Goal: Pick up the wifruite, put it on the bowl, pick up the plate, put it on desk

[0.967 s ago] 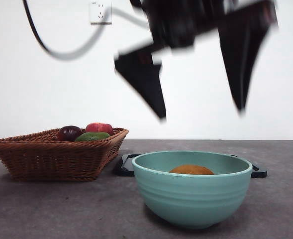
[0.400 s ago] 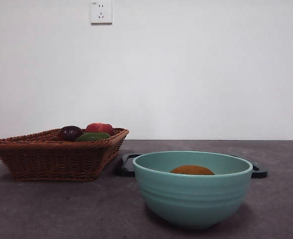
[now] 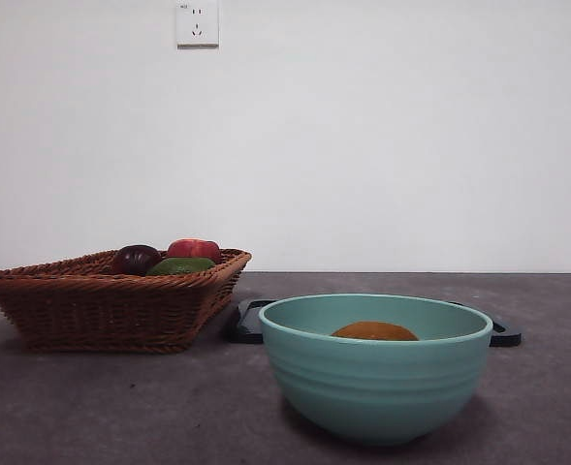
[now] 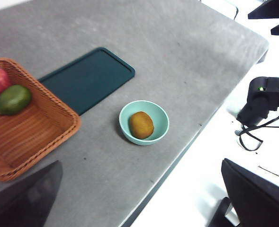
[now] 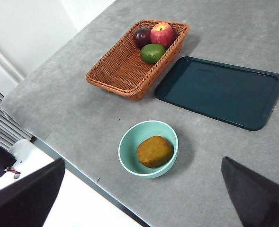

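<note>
The wifruite (image 5: 154,151) is seen lying inside the mint-green bowl (image 5: 128,163), only its orange-brown top showing above the rim in the front view (image 3: 374,331). The bowl is set on the grey desk (image 5: 73,99), near the front edge. In the right wrist view, a dark teal rectangular plate (image 5: 220,90) is found at about 1 o'clock from the bowl, flat on the desk and apart from it. A brown wicker basket (image 5: 120,71) is placed at about 11 o'clock from the bowl, just beside the plate; a dark purple fruit (image 5: 141,36), a red apple (image 5: 162,33) and a green fruit (image 5: 152,53) are held in its far end.

Both arms are raised high above the desk. The left gripper (image 4: 139,208) and the right gripper (image 5: 144,203) are each shown with jaws spread wide and nothing between them.

A white wall socket (image 3: 197,23) is seen on the wall; its small marking cannot be read. No brands or labels are legible.
</note>
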### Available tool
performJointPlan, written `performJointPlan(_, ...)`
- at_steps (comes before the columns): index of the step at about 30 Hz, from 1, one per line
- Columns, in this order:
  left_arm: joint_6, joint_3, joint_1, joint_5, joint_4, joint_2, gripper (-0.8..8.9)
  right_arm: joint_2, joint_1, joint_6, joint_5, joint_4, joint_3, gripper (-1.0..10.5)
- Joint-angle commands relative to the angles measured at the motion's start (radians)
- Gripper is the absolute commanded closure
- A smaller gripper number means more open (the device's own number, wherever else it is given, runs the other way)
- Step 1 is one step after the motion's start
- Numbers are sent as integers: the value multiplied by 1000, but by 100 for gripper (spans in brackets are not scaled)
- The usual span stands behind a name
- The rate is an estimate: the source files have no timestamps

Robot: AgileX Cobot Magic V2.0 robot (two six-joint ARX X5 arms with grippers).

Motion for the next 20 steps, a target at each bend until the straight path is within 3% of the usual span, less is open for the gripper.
performJointPlan(1,12,-37,-11,-28,8,-57,251,2,5,11,-2,9,16,362)
performJointPlan(11,-34,-227,-11,-65,19,-269,251,3,5,41,-1,9,16,362)
performJointPlan(20,-26,-314,-11,-65,50,-311,251,17,5,101,-2,-7,16,362)
